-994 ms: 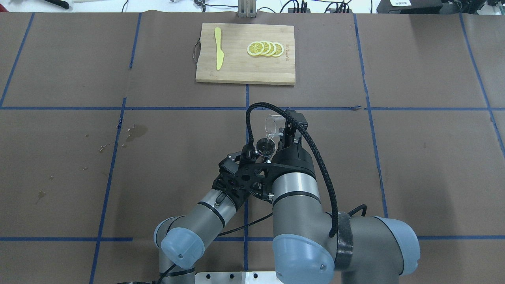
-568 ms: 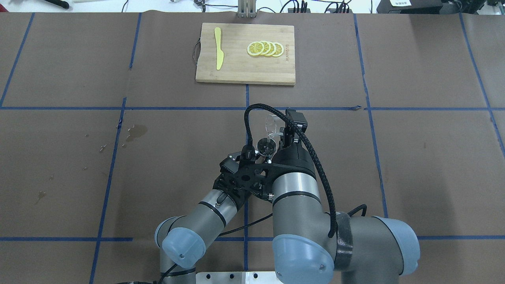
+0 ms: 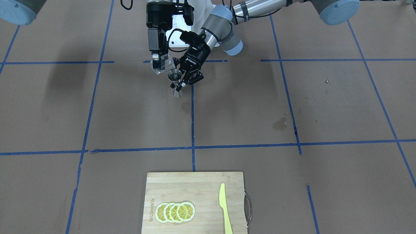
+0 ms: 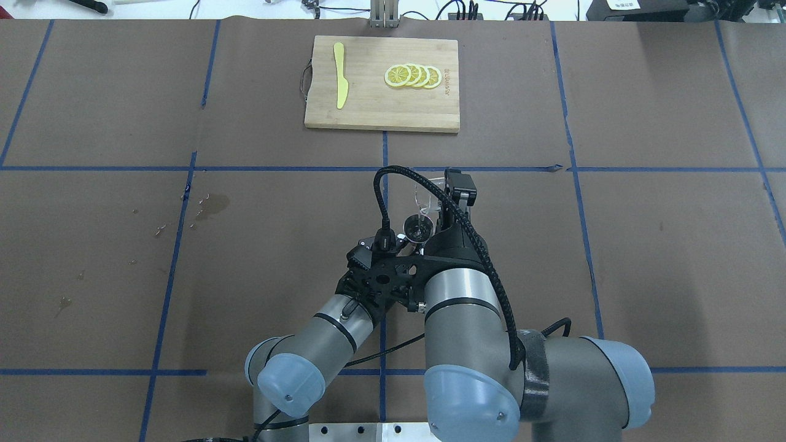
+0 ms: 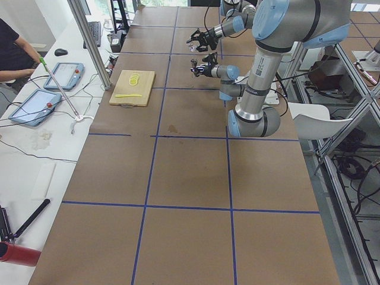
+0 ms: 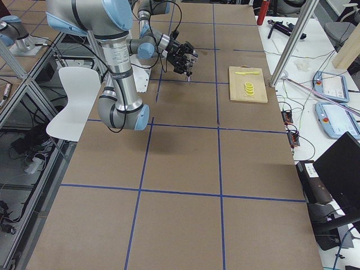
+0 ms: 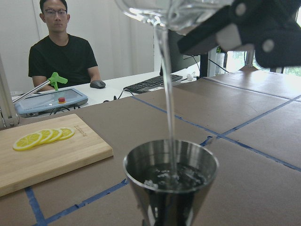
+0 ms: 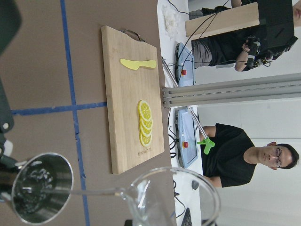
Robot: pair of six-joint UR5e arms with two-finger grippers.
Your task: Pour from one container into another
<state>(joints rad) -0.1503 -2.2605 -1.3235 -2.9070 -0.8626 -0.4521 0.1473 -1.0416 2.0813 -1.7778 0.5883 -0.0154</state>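
Front-facing: right gripper (image 3: 162,66), jaws clamped on small clear glass tumbler (image 3: 165,67), tipped steeply; left gripper (image 3: 181,84), jaws pinching waist of shiny steel hourglass jigger (image 3: 175,83), axis upright, apparently raised off brown table (image 3: 260,107); overhead: tumbler lip just above jigger's far rim; left wrist: thin clear stream (image 7: 165,94) lands inside cup; further tilt must leave lip over mouth.

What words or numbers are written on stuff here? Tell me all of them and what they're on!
"ROBOTIQ": white letters on the black body of the left gripper, the one holding the steel jigger.
Cutting board: a mark is burned into the wood beside the lemon slices, but it is too small and blurred to read.
No other words, numbers or signs can be read.
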